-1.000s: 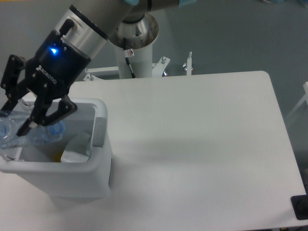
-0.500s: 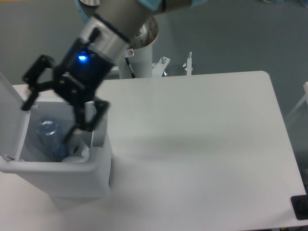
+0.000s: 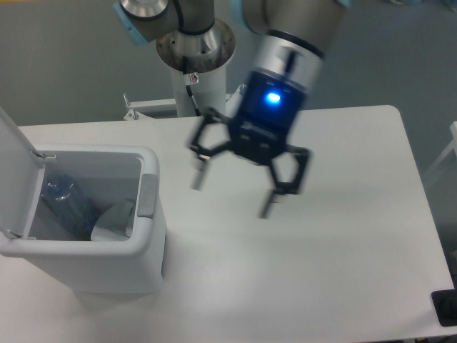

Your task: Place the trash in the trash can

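The white trash can (image 3: 146,243) stands at the table's left front with its lid (image 3: 14,179) swung up on the left. Inside lie both pieces of trash: the blue-tinted bottle (image 3: 66,202) and the whitish wrapper sheet (image 3: 116,220) against the right wall. My gripper (image 3: 233,194) hangs open above the middle of the table, well to the right of the can, with nothing between its blurred fingers.
The arm's white base column (image 3: 196,68) rises behind the table's far edge. A small dark object (image 3: 446,309) sits at the table's front right corner. The white table (image 3: 343,271) extends to the right of the can.
The gripper let go of the bottle over the can, then swung right, out over the table's middle. The bottle now lies inside the can.
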Controlling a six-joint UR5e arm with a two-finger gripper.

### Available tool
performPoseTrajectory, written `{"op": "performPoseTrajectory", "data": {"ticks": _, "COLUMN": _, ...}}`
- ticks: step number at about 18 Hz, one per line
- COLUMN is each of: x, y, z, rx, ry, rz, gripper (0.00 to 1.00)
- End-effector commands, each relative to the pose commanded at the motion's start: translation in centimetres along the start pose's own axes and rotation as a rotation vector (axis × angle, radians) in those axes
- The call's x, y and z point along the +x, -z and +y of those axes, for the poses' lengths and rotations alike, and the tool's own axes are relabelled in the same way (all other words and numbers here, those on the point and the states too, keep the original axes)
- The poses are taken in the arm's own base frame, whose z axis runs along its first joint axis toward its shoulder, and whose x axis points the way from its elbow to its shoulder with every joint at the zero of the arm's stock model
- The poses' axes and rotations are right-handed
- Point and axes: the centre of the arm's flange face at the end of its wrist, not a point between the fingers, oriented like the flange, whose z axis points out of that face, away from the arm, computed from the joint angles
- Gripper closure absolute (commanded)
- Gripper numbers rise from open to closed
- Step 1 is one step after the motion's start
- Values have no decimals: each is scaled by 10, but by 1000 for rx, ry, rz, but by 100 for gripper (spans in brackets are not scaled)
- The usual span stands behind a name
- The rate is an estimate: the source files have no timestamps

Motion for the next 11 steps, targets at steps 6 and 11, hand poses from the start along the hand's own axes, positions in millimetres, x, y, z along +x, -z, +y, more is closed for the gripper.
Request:
{"op": "performPoseTrajectory", "data": {"ticks": 6, "x": -35, "y": -35, "z": 36, "rx": -203, "ry": -71, "rz": -128, "gripper": 0}}
{"op": "performPoseTrajectory", "data": {"ticks": 11, "x": -68, "y": -62, "z": 91, "rx": -415, "ry": -234, "rz": -121, "gripper": 0}}
